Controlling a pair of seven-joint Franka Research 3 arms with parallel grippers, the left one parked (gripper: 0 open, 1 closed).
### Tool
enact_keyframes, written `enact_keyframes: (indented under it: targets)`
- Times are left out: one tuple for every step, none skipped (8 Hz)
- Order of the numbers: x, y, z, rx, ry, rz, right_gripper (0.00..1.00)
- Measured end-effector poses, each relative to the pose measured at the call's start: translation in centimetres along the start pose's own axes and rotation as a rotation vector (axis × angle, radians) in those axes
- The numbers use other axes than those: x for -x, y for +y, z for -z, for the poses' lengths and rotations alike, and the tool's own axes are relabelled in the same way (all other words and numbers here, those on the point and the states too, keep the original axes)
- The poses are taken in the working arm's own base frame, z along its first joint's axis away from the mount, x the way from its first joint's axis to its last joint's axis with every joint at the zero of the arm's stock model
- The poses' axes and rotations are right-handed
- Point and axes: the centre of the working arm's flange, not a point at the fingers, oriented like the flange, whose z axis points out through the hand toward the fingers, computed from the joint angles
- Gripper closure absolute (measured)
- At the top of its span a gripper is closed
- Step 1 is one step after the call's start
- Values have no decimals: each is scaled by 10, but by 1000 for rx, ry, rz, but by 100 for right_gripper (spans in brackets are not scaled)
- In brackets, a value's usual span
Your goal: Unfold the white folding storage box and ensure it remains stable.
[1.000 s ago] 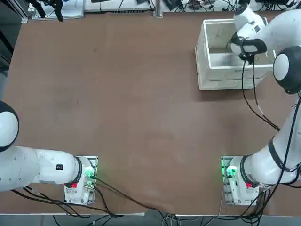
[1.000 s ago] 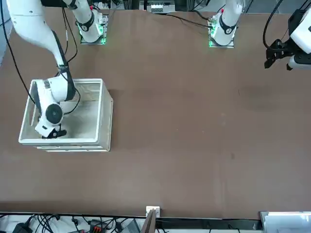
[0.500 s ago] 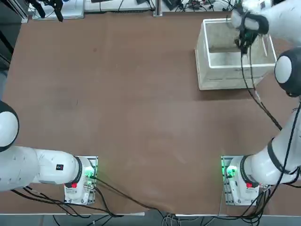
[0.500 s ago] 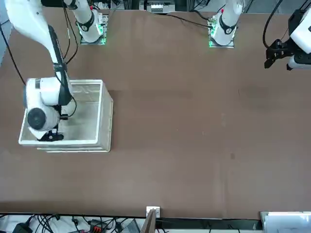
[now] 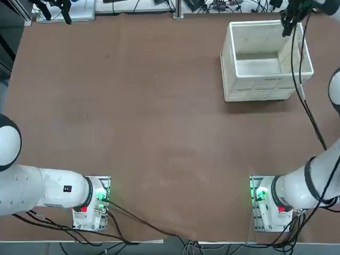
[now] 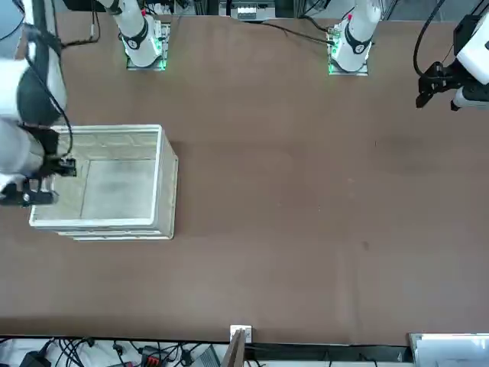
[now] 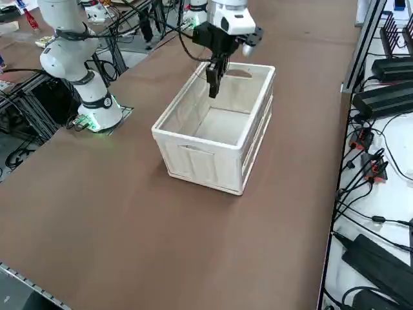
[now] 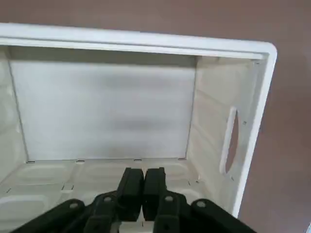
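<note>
white folding storage box [image 7: 216, 132] — walls up (rim clear) | claw [image 7: 212, 88] pinched together, empty — above interior

In the top view the right end effector [image 5: 291, 21] sits at the picture's upper edge, its wrist cut off there. In the front view the arm runs off the left edge and hides the far-left corner of the white folding storage box [image 6: 160, 183]. In the wrist view the box's walls are cropped — the bench [image 8: 291, 160] shows only as a strip.
</note>
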Motion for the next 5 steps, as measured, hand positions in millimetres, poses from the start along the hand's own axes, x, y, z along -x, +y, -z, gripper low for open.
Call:
enact_keyframes:
  targets:
    - [-1, -1, -3, 0, -6, 1, 92]
    - [-1, -1, -5, 0, -12, 2, 92]
    - [-1, -2, -5, 0, -14, 3, 91]
    - [-2, -2, -1, -2, -7, 2, 89]
    - [-1, -1, 12, -17, 8, -3, 74]
